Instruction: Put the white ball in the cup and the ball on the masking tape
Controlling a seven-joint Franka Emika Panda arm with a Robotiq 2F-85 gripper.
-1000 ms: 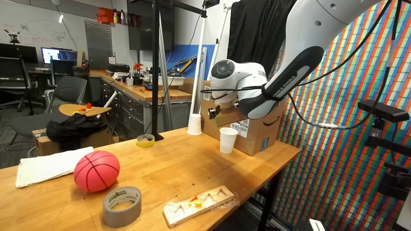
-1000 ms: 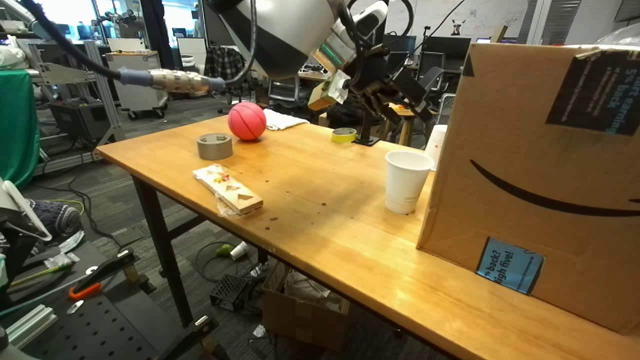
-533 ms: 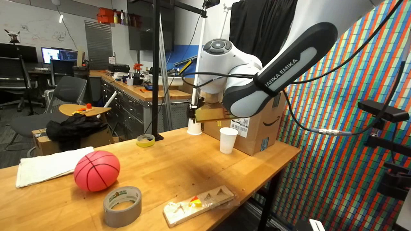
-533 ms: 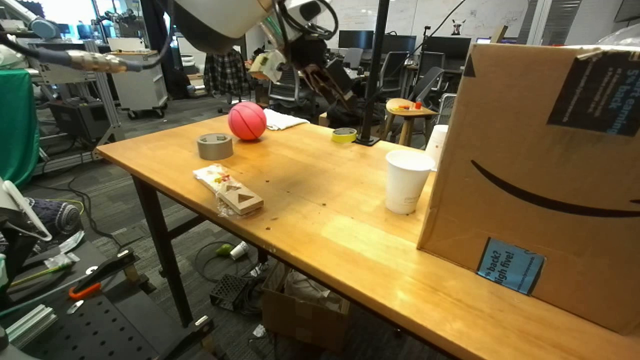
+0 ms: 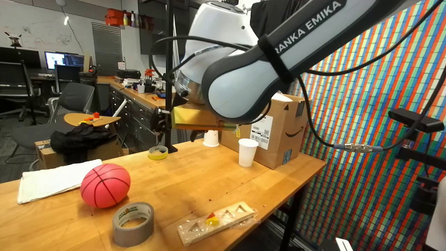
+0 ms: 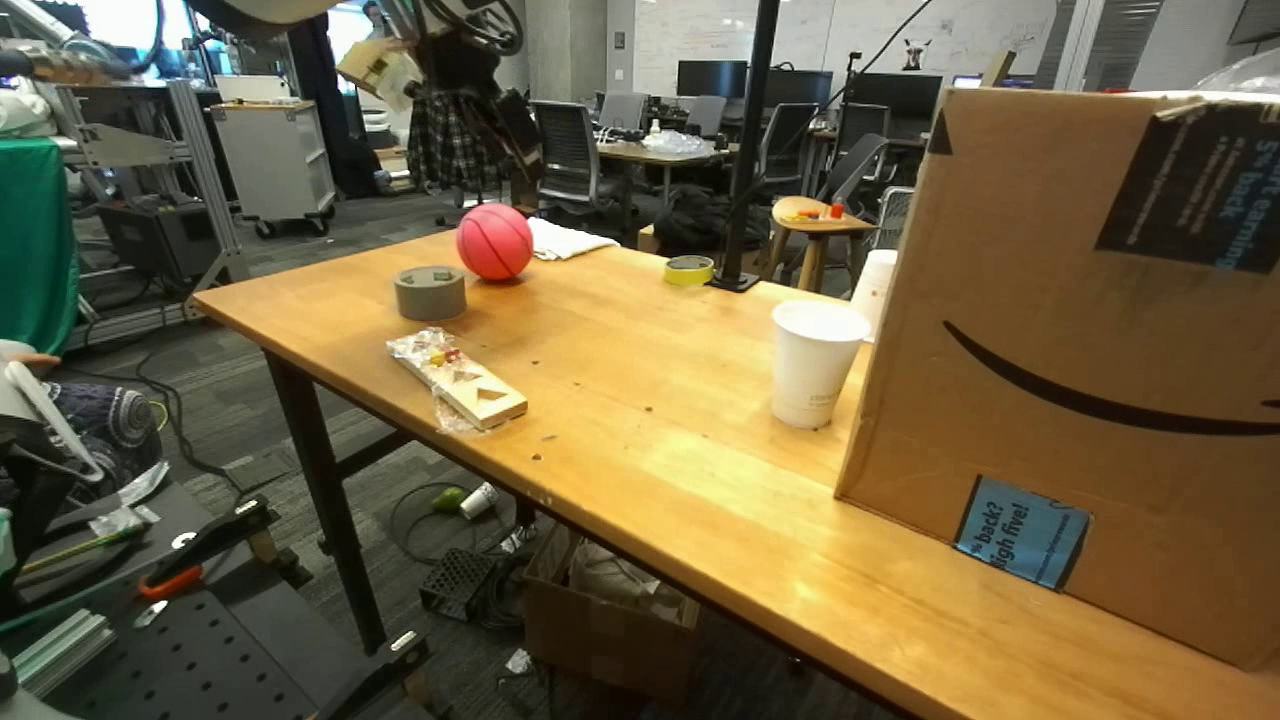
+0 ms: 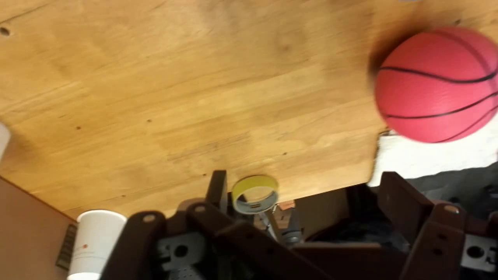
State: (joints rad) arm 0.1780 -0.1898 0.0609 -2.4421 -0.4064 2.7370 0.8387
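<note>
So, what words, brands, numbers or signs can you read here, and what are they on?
"RANKA EMIKA": robot arm, start covered.
"TAPE": grey tape roll's inner core, preceding word unclear.
"earning 5% back": dark patch on the cardboard box.
"% back? high five!": the box's blue label.
Printed smile: the same box.
Too small or blurred: white shipping label, print on the cup and second cup, whiteboard scrawl, computer screen.

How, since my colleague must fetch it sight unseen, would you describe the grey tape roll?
On the wooden table in the foreground, find the red ball with dark seams. Beside it, lying flat with its wide hole facing up, is the grey tape roll. Its dull grey outside sets it apart from the yellow roll by the black post.
</note>
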